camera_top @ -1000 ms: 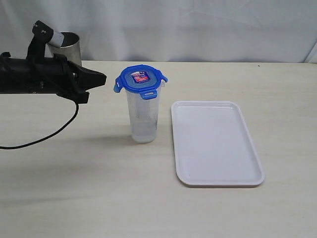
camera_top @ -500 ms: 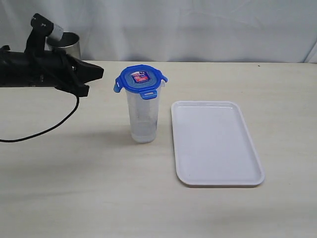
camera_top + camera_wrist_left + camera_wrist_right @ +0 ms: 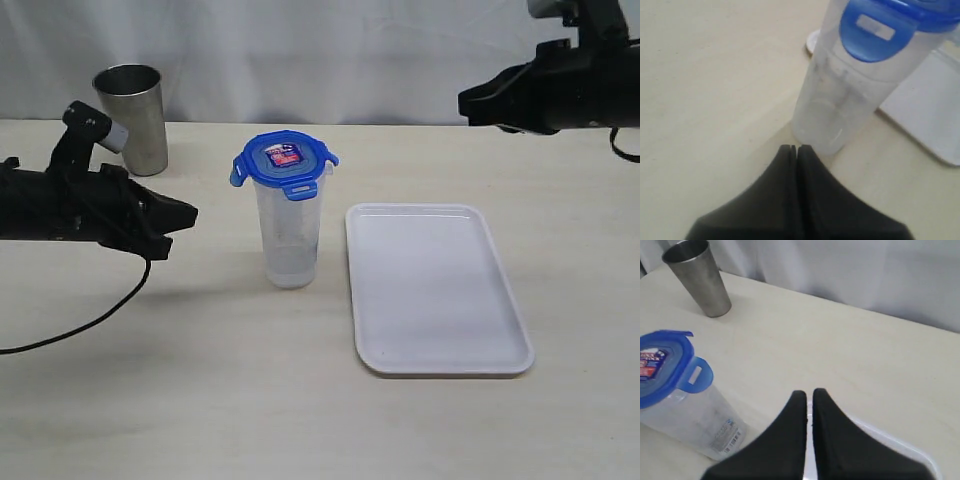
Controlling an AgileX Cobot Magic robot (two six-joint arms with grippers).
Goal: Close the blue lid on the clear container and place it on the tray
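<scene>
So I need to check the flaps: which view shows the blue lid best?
The exterior view: the whole blue lid, sticker and flaps, atop the clear container. The left wrist view shows one flap and some rim; the right wrist view crops it at the edge.

A shiny metal cup [image 3: 131, 118] stands upright, its mouth open, near the far left of the pale cream worktop [image 3: 220, 400], just in front of the wrinkled white cloth backdrop [image 3: 360, 55] that hangs along the worktop's far edge.
</scene>
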